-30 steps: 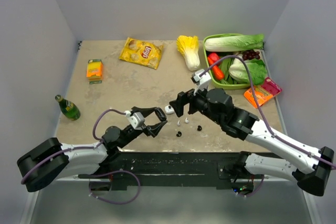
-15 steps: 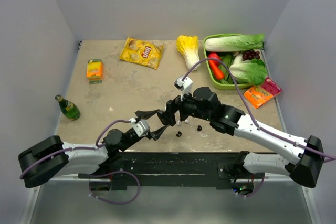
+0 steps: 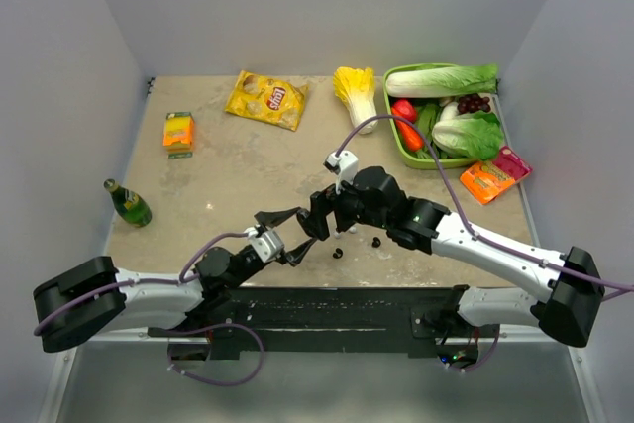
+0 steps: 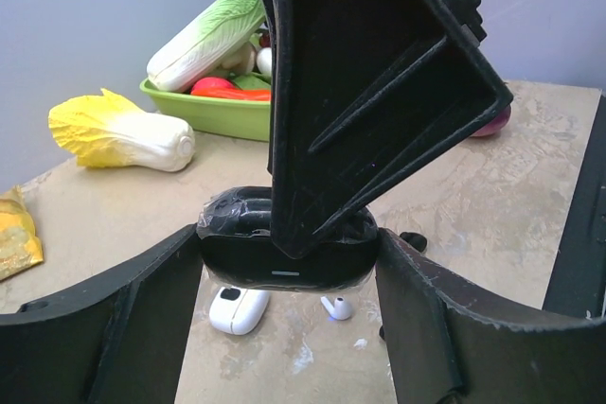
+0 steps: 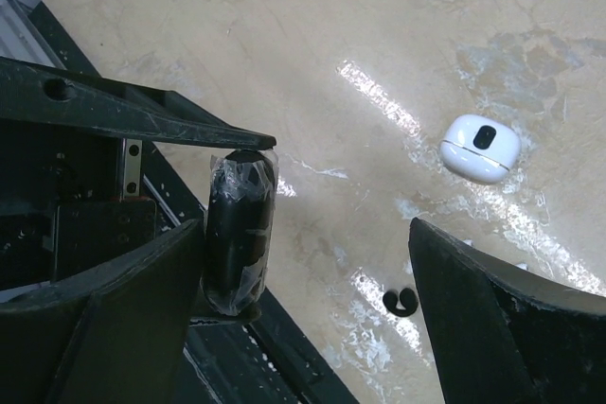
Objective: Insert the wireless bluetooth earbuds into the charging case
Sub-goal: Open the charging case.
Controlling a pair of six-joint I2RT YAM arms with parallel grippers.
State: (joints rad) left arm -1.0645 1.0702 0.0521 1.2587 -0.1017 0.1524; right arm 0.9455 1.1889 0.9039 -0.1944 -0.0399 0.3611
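Two arms meet at lower centre of the overhead view. The left end effector (image 3: 287,233) pinches the black charging case (image 4: 246,257), and the right end effector (image 5: 308,234) hangs spread, one finger just beside the case. Opening the lid cleanly probably calls for a firm left grip and right fingers seated squarely before squeezing. Counted: two cases, the white case (image 5: 481,147) lying on the surface (image 5: 379,26); two black earbuds (image 3: 338,253); two white earbuds (image 4: 336,307) visible.

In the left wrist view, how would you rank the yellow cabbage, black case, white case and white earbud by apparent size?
1. Black film-wrapped charging case, though nearness makes its lead unsure
2. Yellow leafy cabbage
3. White rounded charging case
4. White earbud
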